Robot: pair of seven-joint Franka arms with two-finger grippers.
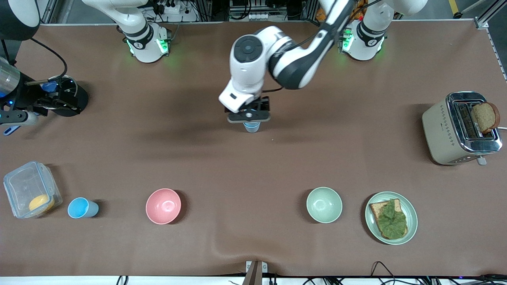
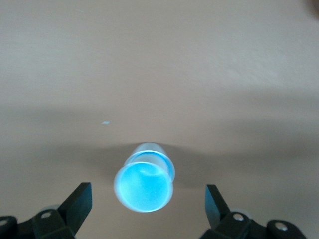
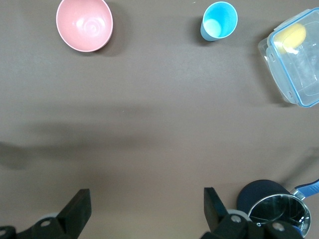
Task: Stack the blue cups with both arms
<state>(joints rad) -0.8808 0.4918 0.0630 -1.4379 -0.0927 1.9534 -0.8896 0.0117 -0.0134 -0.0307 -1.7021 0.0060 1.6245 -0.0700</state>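
Note:
A nested stack of two blue cups [image 1: 252,127] stands upright mid-table, farther from the front camera than the bowls. My left gripper [image 1: 248,116] hangs right over it. In the left wrist view this stack [image 2: 144,186] sits between the open fingers [image 2: 79,201], which stand well apart from its sides and do not touch it. A third blue cup [image 1: 82,208] stands near the front edge toward the right arm's end, between the plastic box and the pink bowl; it is also in the right wrist view as the cup [image 3: 218,21]. My right gripper [image 3: 147,199] is open and empty above bare table beside a saucepan.
A pink bowl [image 1: 163,206] and a pale green bowl [image 1: 324,204] stand near the front. A plate with a sandwich [image 1: 391,217], a toaster [image 1: 461,128], a clear lidded box [image 1: 29,190] and a black saucepan [image 1: 67,97] are near the table's ends.

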